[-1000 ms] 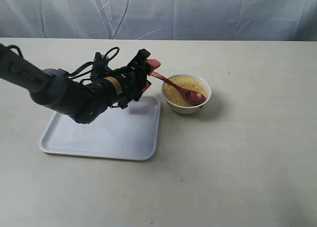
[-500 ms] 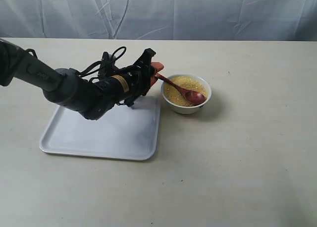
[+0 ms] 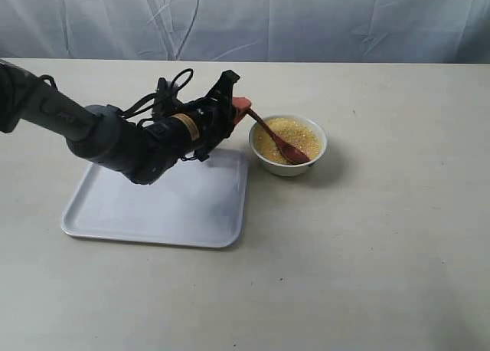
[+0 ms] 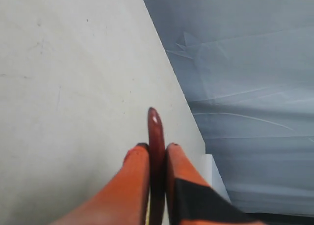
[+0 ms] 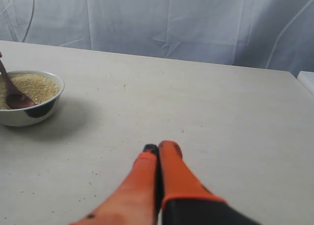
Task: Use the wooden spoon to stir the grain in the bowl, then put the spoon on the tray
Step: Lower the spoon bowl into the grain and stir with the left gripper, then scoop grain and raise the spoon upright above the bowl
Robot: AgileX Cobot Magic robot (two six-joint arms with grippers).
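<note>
The small white bowl (image 3: 289, 145) holds yellow grain (image 3: 295, 134) and stands just right of the white tray (image 3: 164, 205). The dark wooden spoon (image 3: 279, 142) slants down into the grain, its round end dug in near the bowl's front. My left gripper (image 3: 240, 106) is shut on the handle's upper end, above the tray's far right corner. In the left wrist view the handle (image 4: 156, 136) sticks out between the orange fingers (image 4: 132, 176). The right wrist view shows my right gripper (image 5: 159, 149) shut and empty over bare table, the bowl (image 5: 29, 104) and spoon (image 5: 13, 95) far off.
A wrinkled pale curtain (image 3: 306, 18) hangs behind the table's far edge. My left arm (image 3: 92, 132) reaches across the tray's far side. Stray grains (image 5: 78, 183) speckle the table near the right gripper.
The left gripper has shifted right and tipped the handle steeper. The spoon's round end has swept from the bowl's right side toward its middle front, sinking into the grain.
</note>
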